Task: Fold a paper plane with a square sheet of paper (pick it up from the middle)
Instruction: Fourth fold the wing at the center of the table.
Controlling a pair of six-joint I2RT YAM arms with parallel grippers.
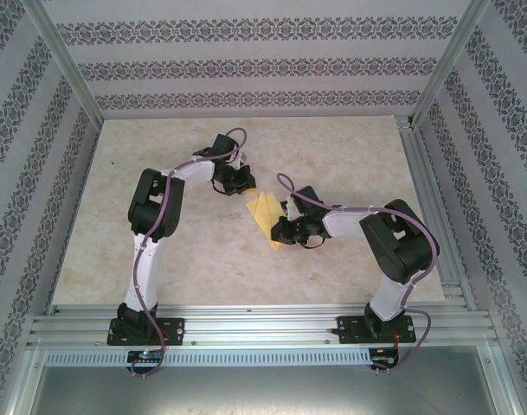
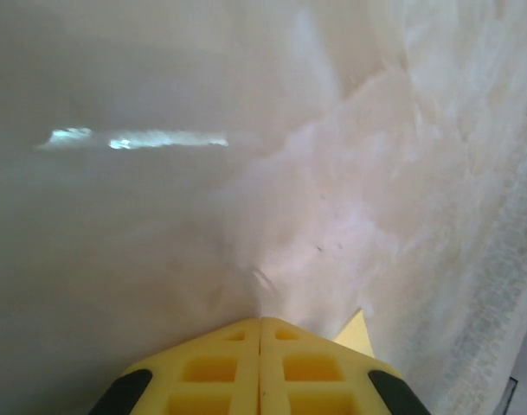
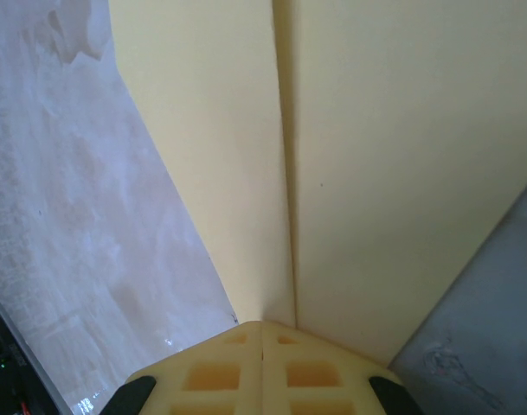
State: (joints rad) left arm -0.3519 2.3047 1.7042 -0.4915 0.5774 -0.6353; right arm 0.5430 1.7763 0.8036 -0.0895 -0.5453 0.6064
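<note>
A pale marbled surface (image 1: 202,259) sits inside patterned walls (image 1: 246,35) and a metal frame (image 1: 263,324). The folded yellow sheet of paper (image 1: 265,216) lies mid-surface between both hands. The right hand (image 3: 262,327) is pressed together, pinching it at its centre crease. The left hand (image 2: 260,322) is pressed together too, with a paper corner just beside it. Bare surface lies all around, well away from the edges.

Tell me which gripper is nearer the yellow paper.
Right. The right gripper is shut on the folded paper, gripping its edge. The left gripper is shut beside the paper's far corner.
</note>
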